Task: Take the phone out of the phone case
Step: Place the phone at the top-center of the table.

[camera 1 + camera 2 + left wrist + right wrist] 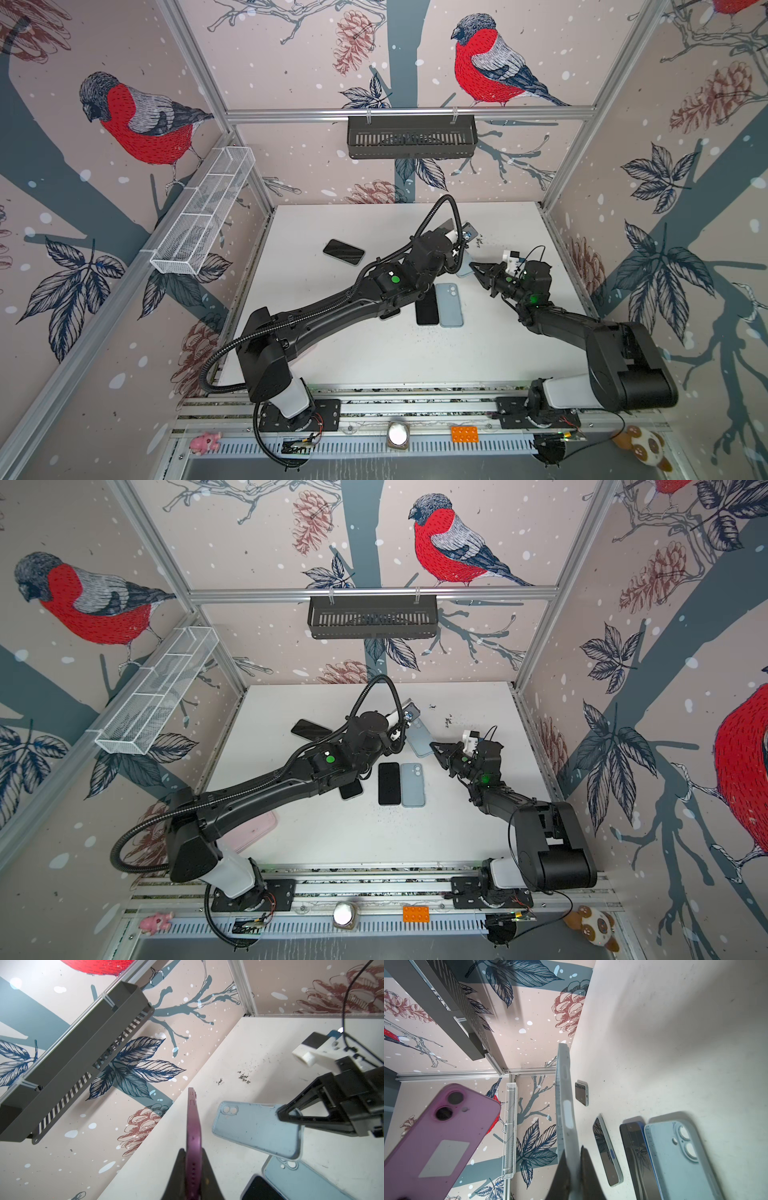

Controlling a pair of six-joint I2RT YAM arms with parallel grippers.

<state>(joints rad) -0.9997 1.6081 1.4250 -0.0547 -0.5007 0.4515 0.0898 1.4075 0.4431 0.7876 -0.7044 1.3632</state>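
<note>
My left gripper (193, 1151) is shut on a pink-purple phone (193, 1122), seen edge-on in the left wrist view and from its back (440, 1136) in the right wrist view. The phone is lifted off the white table. My right gripper (572, 1149) is shut on one end of a pale blue phone case (564, 1105), which is empty and held in the air (255, 1128). Phone and case are apart, side by side. In both top views the two grippers (457, 245) (476, 268) meet over the table's far middle.
On the table (498, 353) lie a black phone (343, 251) at the far left, a black phone (427, 307) beside an empty pale blue case, and another (351, 789) phone under the left arm. A black basket (411, 137) and a white mesh basket (203, 212) hang on the walls.
</note>
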